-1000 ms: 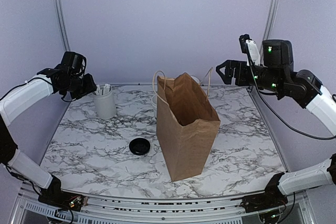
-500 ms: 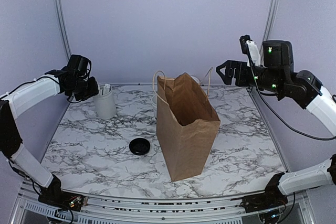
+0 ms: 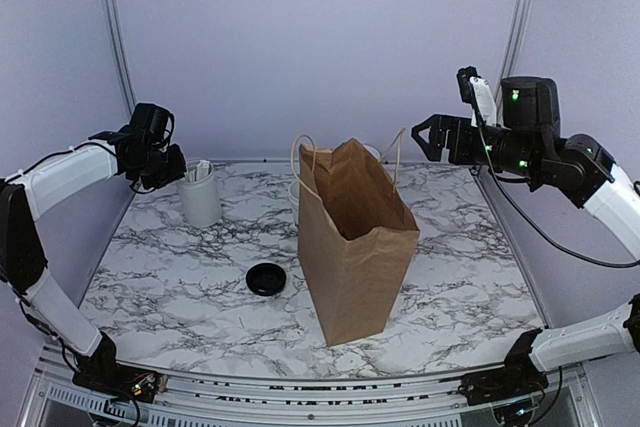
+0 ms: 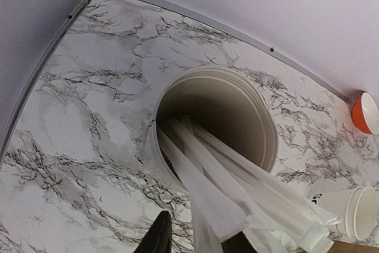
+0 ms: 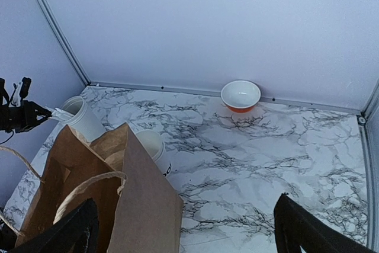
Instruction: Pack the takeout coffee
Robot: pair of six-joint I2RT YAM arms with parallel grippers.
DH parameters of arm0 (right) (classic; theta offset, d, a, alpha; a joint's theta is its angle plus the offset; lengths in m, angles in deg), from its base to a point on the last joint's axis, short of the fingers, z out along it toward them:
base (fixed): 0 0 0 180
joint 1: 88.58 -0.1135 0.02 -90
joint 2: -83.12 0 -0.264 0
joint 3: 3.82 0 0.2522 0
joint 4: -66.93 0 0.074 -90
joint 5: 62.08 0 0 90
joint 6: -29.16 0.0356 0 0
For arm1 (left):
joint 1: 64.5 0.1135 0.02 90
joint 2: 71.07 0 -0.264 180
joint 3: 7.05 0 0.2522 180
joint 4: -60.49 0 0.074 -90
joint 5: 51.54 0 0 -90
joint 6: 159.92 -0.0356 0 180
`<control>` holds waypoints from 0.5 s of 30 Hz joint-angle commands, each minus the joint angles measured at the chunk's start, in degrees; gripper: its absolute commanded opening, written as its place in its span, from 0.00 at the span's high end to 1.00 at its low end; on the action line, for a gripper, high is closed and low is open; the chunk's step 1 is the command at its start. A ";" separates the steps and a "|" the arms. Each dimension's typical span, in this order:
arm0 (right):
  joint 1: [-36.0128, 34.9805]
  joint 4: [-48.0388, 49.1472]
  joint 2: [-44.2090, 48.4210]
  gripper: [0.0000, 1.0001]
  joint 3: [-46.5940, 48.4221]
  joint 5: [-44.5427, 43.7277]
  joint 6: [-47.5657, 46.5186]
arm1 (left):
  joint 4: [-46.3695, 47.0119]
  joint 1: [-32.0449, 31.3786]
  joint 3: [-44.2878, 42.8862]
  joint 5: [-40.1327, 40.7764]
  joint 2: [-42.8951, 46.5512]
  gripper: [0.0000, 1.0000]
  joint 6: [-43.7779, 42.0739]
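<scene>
Takeout coffee cup [image 5: 155,149]: white paper, black lettering low on its wall. It stands upright on the marble table [image 3: 170,267], just behind the brown paper bag [image 3: 355,247] on the far-left side. Its mouth shows open and white in the right wrist view. Most of it is hidden by the bag from the top camera.

Black lid [image 3: 266,279] lies on the table, left of the bag and apart from the cup.

Bag stands upright mid-table, top open, its handles up.

Left gripper [image 3: 165,169] is at the far-left corner, over a white canister [image 3: 200,202] that holds paper-wrapped straws [image 4: 225,194]. The straws lean out toward the wrist camera and their ends pass between the two dark fingers, which sit close on either side. Cannot tell whether the claw actually pinches them.

Right gripper [image 3: 422,137] is held high at the far right, above the table, its claw spread wide with nothing in it.

Orange bowl [image 5: 240,96], white inside, sits by the back wall.
</scene>
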 commanded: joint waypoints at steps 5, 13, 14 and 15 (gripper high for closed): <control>0.42 0.06 0.50 0.00 1.66 0.50 0.73 | 1.86 0.73 -3.72 2.35 -1.85 0.78 -1.57; 0.42 0.09 1.10 0.00 0.71 0.24 0.91 | 1.81 0.75 -4.19 2.18 -1.93 0.88 -1.76; 0.44 0.09 1.05 0.00 0.54 0.23 0.96 | 1.85 0.73 -4.15 1.96 -1.73 0.89 -1.80; 0.42 0.13 1.05 0.00 0.45 0.23 0.93 | 1.78 0.73 -4.14 1.65 -1.50 0.90 -1.89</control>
